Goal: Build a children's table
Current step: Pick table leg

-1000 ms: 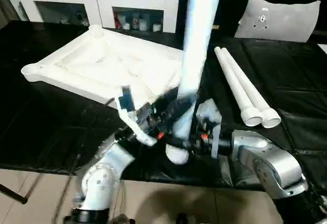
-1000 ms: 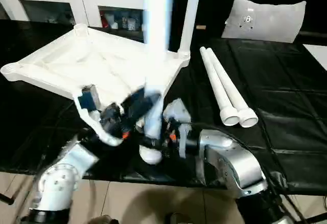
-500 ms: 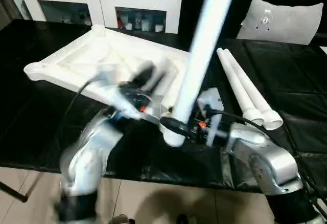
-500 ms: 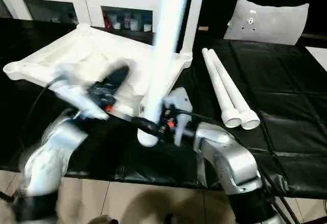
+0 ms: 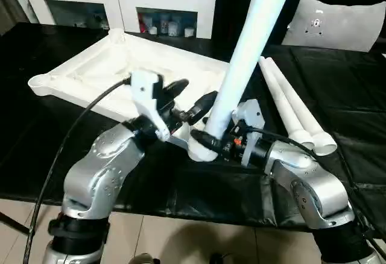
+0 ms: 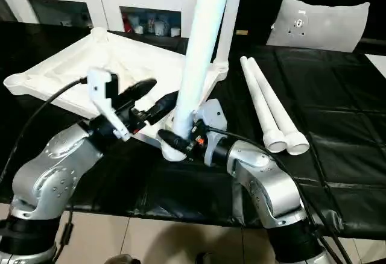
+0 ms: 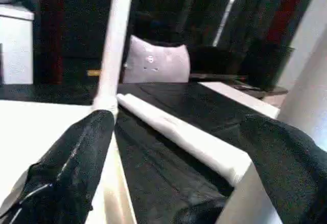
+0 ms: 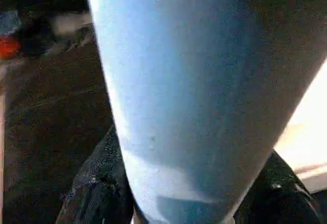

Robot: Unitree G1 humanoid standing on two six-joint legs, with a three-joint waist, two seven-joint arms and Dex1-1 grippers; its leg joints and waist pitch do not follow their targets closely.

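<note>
The white table top (image 5: 102,71) lies underside up on the black table. One leg (image 6: 231,11) stands upright in its far right corner socket. My right gripper (image 5: 204,141) is shut on the thick end of another leg (image 5: 244,47), which leans up and to the right; its lower end sits at the top's near right corner, and I cannot tell whether it is in the socket. In the right wrist view black fingers (image 8: 94,196) flank this leg (image 8: 199,81). My left gripper (image 5: 199,91) is open just left of it, holding nothing. Two more legs (image 5: 292,107) lie side by side on the right.
A white shelved cabinet (image 5: 120,2) stands behind the table. A grey-white cushion-like panel (image 5: 338,23) rests at the back right. The black-covered table's front edge (image 5: 181,207) runs just below my forearms, with floor beyond it.
My left gripper has come off the leg's base and now stands open to its left. The leg in my right gripper has tilted further right, its lower end closer to the table top's corner.
</note>
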